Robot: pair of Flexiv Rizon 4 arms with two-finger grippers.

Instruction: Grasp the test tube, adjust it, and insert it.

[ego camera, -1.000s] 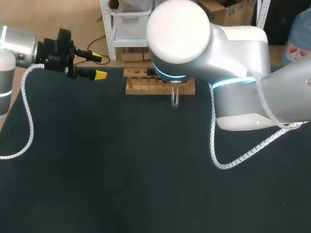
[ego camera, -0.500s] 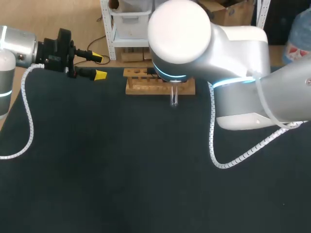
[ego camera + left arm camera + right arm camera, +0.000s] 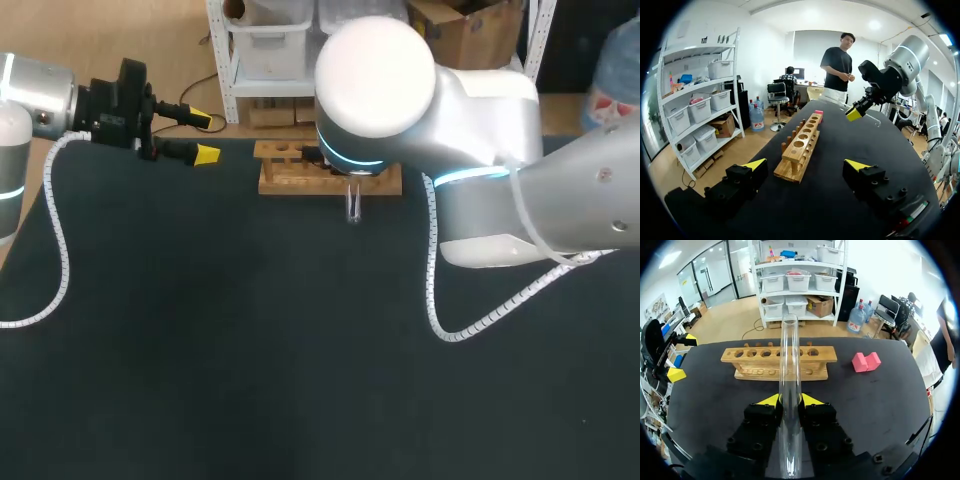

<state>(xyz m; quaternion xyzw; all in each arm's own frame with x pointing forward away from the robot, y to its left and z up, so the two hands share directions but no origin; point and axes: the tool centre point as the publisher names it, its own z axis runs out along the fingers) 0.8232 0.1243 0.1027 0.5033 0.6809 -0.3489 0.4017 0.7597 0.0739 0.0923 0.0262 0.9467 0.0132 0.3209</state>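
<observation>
The right gripper [image 3: 790, 401] clamps a clear test tube [image 3: 789, 365] between its yellow-tipped fingers. The tube runs crosswise to them, its lower end in front of the wooden rack [image 3: 779, 361] at the far side of the black table [image 3: 200, 350]. The grasp is done, and the tube sits across the gripper's fingers, but whether any adjusting is complete is not clear. The insertion is not yet made, since every hole visible along the rack's top stands empty. From overhead the tube hangs just in front of the rack, apparently near upright. The right arm's bulk hides the gripper and part of the rack there, so which hole it is bound for cannot be told. The left gripper [image 3: 806, 166] hovers off the rack's left end, its fingers spread wide with nothing between them. A pink block [image 3: 865, 361] lies beside the rack's other end.
</observation>
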